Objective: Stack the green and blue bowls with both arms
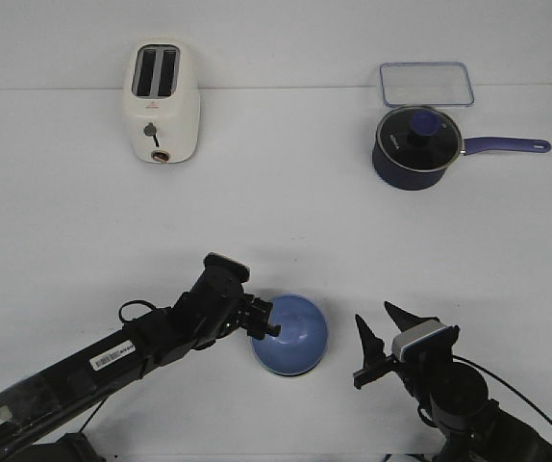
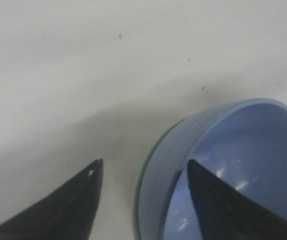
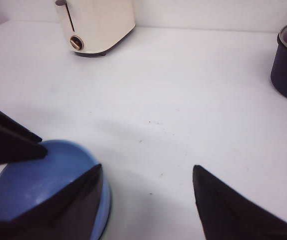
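The blue bowl [image 1: 290, 334] sits at the front middle of the table, nested in the green bowl, of which only a thin green rim [image 2: 139, 192] shows under it in the left wrist view. My left gripper [image 1: 266, 327] is open at the bowl's left rim [image 2: 144, 162], one finger inside the blue bowl [image 2: 243, 160], the other outside and clear of the wall. My right gripper [image 1: 373, 314] is open and empty, low over the table to the right of the bowls [image 3: 147, 166]. The blue bowl [image 3: 38, 180] lies beside its left finger.
A cream toaster [image 1: 162, 89] stands at the back left. A dark navy saucepan [image 1: 415, 144] with a glass lid stands at the back right, its handle pointing right. A clear rectangular container [image 1: 427, 83] lies behind it.
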`<state>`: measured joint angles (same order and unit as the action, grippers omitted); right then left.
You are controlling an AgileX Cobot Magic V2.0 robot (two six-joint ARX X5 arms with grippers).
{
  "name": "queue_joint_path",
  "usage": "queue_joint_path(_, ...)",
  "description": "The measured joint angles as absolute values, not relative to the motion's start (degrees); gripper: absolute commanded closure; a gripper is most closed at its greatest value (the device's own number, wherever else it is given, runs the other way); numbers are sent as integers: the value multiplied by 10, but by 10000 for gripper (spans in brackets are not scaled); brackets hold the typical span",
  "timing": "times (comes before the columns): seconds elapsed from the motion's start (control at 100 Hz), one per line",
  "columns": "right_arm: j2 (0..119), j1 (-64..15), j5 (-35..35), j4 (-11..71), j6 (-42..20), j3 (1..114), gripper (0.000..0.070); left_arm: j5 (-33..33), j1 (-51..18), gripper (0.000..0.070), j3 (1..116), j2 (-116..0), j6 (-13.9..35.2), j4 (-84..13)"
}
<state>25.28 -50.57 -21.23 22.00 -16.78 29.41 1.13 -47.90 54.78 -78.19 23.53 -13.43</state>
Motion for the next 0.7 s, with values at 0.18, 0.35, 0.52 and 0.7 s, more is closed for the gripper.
queue_joint_path(0.18, 253, -506, -212, 220, -168, 294, 324, 17, -479, 273, 548, -724, 230, -167)
queue_joint_path(0.35, 253, -506, -211, 236, -168, 294, 324, 110, -476, 276, 548, -575, 198, -224)
queue_joint_path(0.52, 253, -506, -210, 260, -168, 294, 324, 214, -475, 278, 491, -436, 185, -232)
queue_joint_path(0.7, 253, -506, -210, 261, -168, 294, 646, 233, -475, 636, 372, -354, 196, -241)
